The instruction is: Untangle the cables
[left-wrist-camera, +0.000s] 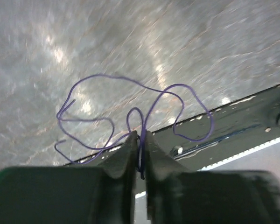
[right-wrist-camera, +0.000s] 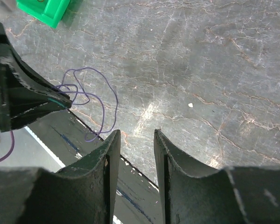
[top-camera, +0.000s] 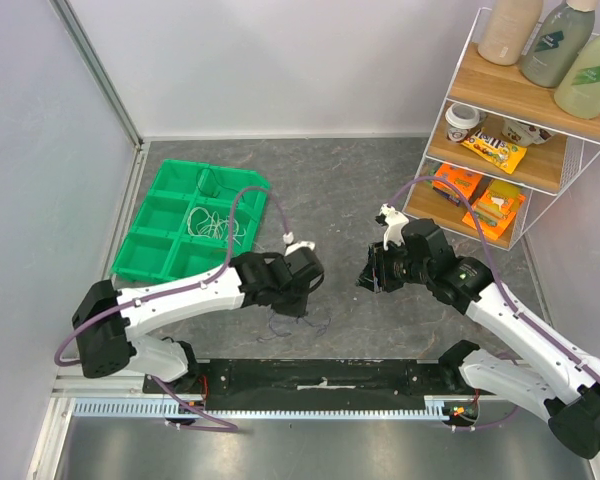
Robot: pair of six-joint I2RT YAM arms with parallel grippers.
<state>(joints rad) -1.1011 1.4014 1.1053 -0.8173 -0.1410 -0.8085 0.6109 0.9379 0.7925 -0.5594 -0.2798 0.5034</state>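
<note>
1. The surface, grey and mottled, fills the middle of the top view. A black strip runs along its near edge at the bottom of the frame.
2. A wire rack stands at the upper right, loaded with bottles and snack packets. It is well apart from the work and is judged to have no part in it.
3. A green tray is set at the upper left. White cables are seen in its middle compartments, loosely coiled and overlapping. Whether they are free of one another cannot be told.
4. The left arm is extended toward the lower centre. In the left wrist view its jaws are pressed together on a purple cable, the strand pinched between the tips.
5. The right arm is held right of centre. Its jaws stand apart with nothing between them, over bare surface, near the purple cable but not touching it.
6. The purple cable is located at the lower centre of the top view, just beside the black strip. Several open loops are noted, crossing one another. No tight knot is made out. The loops hang in the air from the left jaws.
7. Progress is judged partial: some cables are in the tray, and one is gripped but not yet straightened. The crossed loops are left to be drawn out, probably with the left jaws carrying the cable to the tray.
</note>
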